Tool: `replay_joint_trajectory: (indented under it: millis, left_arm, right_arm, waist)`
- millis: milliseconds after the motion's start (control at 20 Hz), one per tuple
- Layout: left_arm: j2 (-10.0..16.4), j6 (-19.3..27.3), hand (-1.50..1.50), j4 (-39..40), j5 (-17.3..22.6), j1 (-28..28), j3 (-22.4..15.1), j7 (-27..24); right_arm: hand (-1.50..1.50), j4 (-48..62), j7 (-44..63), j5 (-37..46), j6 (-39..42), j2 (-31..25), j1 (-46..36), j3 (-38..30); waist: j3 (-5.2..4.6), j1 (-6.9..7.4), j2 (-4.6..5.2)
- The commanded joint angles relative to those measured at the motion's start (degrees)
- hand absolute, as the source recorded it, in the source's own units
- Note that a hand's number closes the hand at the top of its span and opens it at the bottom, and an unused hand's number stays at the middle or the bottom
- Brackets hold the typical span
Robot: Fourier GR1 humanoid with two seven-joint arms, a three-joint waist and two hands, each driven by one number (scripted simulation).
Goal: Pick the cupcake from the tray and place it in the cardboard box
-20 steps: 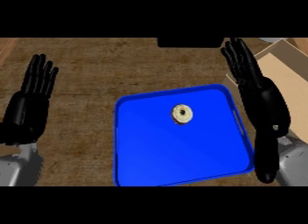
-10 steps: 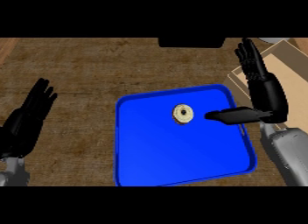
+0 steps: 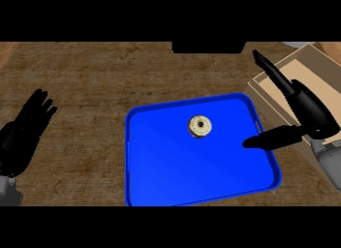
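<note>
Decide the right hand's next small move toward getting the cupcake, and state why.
Probably slide the right hand left and lower it over the cupcake. The hand is open, thumb pointing toward the cupcake but apart from it, above the blue tray's right rim. The cupcake sits untouched on the tray, so a grasp must come before any move to the cardboard box.

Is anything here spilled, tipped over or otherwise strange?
Nothing stands out. The cupcake sits upright in the tray, with nothing spilled around it, and the open box to the tray's right looks undamaged.
</note>
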Motion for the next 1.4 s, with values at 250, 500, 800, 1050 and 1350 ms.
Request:
replay_joint_trajectory:
  millis: [250,500,800,1050,1350]
  left_arm:
    - [1.7,-2.1,0.0,-1.5,2.0,0.7,1.5,2.0]
    - [-0.1,0.3,0.0,-0.7,-0.4,-0.6,0.7,2.1]
    - [-0.6,-0.8,0.0,-1.0,-0.6,-0.4,1.6,1.4]
    - [-2.6,-2.9,0.0,-0.7,-2.0,2.4,1.2,-0.9]
    - [-3.7,-1.5,0.0,-5.0,-2.4,2.7,1.7,2.1]
  right_arm:
    - [-1.5,-5.4,29.7,13.3,12.3,-6.9,-13.3,12.0]
    - [-1.5,-7.1,43.3,14.4,18.7,0.5,-15.9,17.2]
    - [-1.5,1.2,48.7,11.0,27.3,6.4,-19.3,13.5]
    - [-1.5,-2.0,53.0,14.5,30.8,10.2,-16.7,10.9]
    - [-1.5,6.5,46.7,22.7,30.2,14.3,-15.4,11.4]
  waist:
    - [-0.13,1.21,-0.33]
    - [0.07,0.22,0.01]
    - [0.13,0.31,0.21]
    - [0.14,-0.04,0.14]
    - [0.17,0.33,0.21]
